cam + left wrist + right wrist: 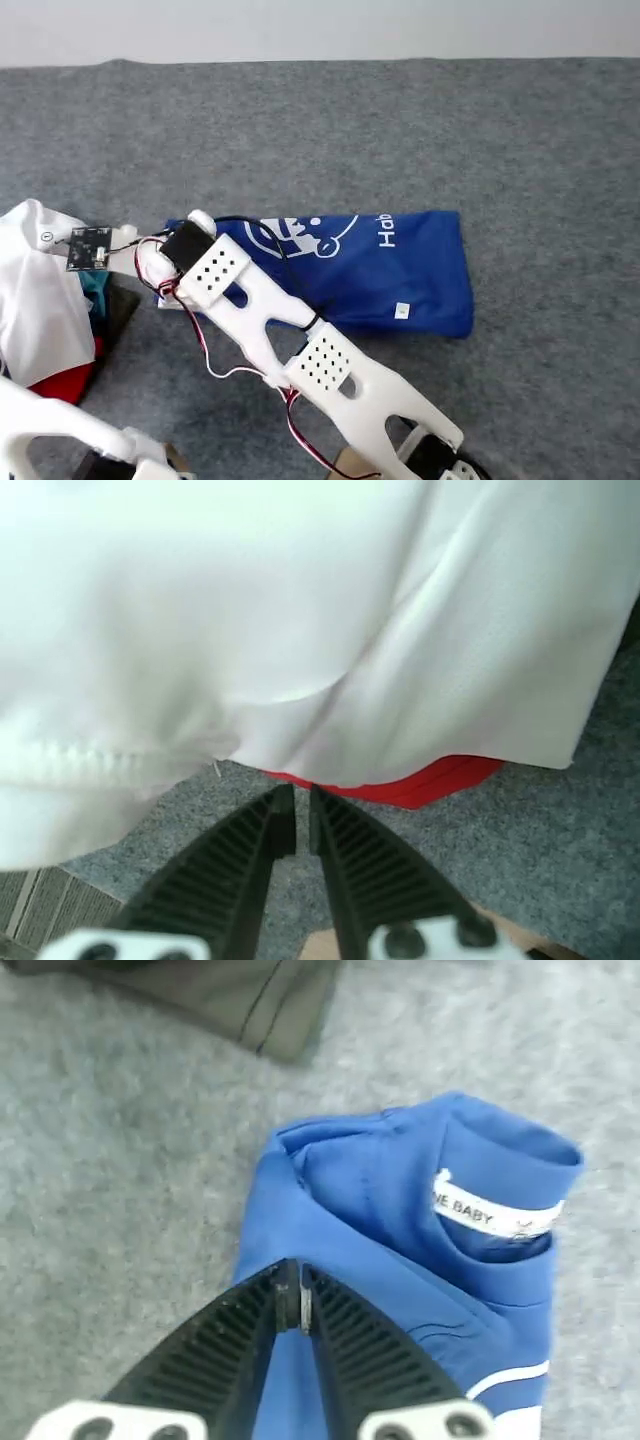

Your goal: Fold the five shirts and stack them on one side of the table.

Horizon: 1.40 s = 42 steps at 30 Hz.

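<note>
A folded blue shirt (370, 270) with white print lies mid-table. My right arm (250, 300) stretches across to its collar end. My right gripper (293, 1295) is shut, its tips just over the blue shirt (400, 1240) beside the collar label. At the table's left side a white shirt (40, 290) lies loosely over a pile, with a red shirt (65, 380) under it. My left gripper (300, 805) is slightly open, holds nothing, and stands just off the hem of the white shirt (300, 610), where the red shirt (420, 780) peeks out.
A teal shirt (95, 290) and a dark olive shirt (122, 300) also sit in the left pile; the olive shirt (230, 1000) lies just beyond the blue collar. Grey carpet-like table cover (450, 140) stretches bare behind and to the right. My left arm (60, 430) enters at the near left corner.
</note>
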### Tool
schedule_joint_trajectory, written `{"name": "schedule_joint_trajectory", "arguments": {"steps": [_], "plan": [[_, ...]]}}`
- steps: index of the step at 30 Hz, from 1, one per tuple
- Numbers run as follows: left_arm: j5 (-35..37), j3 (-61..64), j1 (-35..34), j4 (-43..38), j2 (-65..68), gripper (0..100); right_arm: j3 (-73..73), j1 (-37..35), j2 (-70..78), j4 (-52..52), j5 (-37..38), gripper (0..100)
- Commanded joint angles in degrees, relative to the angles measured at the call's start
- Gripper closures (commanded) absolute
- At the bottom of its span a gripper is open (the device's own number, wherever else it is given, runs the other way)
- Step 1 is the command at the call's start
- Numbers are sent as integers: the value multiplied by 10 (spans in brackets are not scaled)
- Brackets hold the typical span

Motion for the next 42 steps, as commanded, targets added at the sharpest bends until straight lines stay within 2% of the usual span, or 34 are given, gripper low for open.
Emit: {"name": "schedule_joint_trajectory", "arguments": {"steps": [1, 8, 17, 21, 26, 31, 38, 42], "plan": [[-4, -4, 4, -10, -2, 955, -35, 36, -10, 21, -2, 989], [-4, -6, 14, -11, -2, 954, -2, 119, -5, 22, 2, 989], [-4, -4, 42, -9, -4, 956, 85, 144, -9, 23, -2, 989], [-4, -7, 38, -7, -5, 956, 52, 172, -33, 25, -56, 989], [-4, -7, 38, 3, -6, 956, 63, 252, -101, 27, -161, 989], [-4, -7, 38, 11, -6, 956, 182, 345, -192, 27, -248, 989], [-4, -7, 37, 11, -6, 956, 413, 429, -341, 27, -295, 986], [-4, -7, 41, 11, -6, 956, 531, 464, -406, 26, -305, 905]]}}
